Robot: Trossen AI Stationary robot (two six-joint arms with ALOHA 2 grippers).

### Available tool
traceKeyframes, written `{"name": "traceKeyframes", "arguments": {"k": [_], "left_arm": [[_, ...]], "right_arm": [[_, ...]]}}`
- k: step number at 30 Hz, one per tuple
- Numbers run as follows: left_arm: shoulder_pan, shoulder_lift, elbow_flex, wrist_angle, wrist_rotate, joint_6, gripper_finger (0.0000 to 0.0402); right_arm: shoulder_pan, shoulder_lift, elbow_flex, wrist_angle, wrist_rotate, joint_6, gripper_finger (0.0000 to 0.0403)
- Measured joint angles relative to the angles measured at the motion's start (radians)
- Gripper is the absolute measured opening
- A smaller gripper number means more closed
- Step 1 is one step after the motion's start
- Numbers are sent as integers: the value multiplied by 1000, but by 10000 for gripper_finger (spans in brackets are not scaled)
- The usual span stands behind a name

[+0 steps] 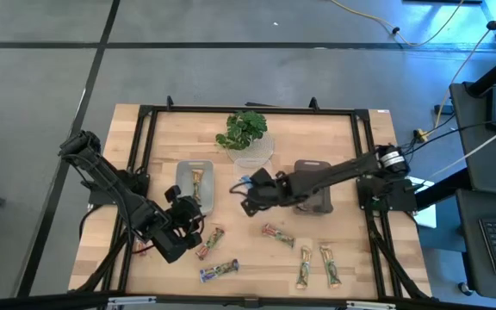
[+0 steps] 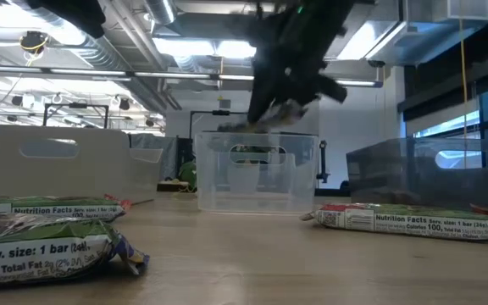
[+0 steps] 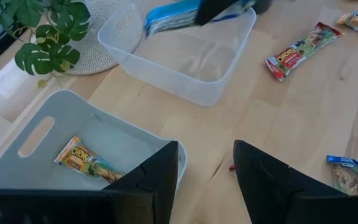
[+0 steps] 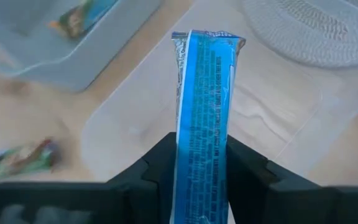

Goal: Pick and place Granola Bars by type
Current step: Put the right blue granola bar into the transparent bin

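My right hand (image 4: 199, 165) is clamped on the blue bar (image 4: 202, 112), hanging above the clear bin (image 3: 185, 59). The bar looks light, its shiny wrapper slippery and crinkly, so I pinch it across the flat middle, not the crimped ends. Its long axis runs straight out from my fingers. On the near side of the clear bin, beside the white bin (image 1: 195, 191), my left hand (image 3: 205, 180) waits half open, empty.
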Motion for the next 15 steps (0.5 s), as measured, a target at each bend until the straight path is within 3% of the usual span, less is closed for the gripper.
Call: {"name": "traceKeyframes", "arguments": {"k": [15], "left_arm": [[1,0,0,12,-26,0,150]], "right_arm": [[-74,77,1,18,-60,-10,119]]}}
